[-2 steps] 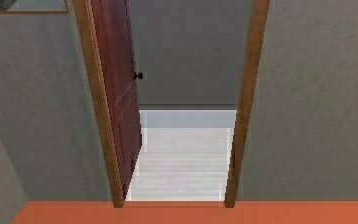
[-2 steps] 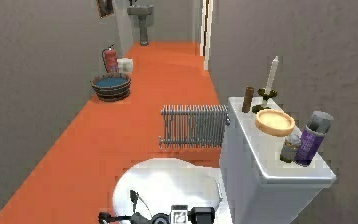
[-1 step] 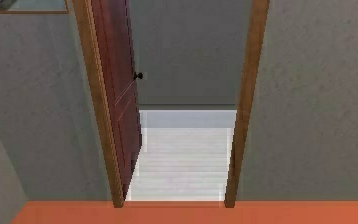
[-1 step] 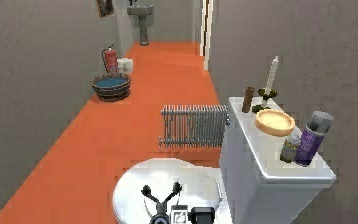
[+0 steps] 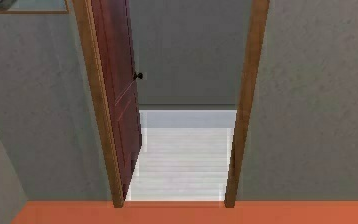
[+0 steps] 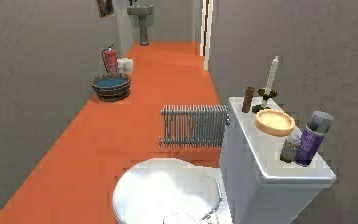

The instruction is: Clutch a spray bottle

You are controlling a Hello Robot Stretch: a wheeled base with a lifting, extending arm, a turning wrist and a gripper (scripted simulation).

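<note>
Arm side view: the pincer's state cannot be told. A purple grey-topped bottle (image 6: 313,138) is seen at 4 o'clock, upright on the toilet tank's lid (image 6: 252,150). A tan bowl (image 6: 275,121) is set just beside it at 10 o'clock. Forward view: a red-brown door (image 5: 115,80) is seen ajar at 11 o'clock.

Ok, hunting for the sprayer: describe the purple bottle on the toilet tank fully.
The purple bottle stands upright on the white toilet tank lid, near its right end in the arm side view. Its body looks like glossy plastic, with a grey top. A small dark container stands close on its left; contact cannot be told.
</note>
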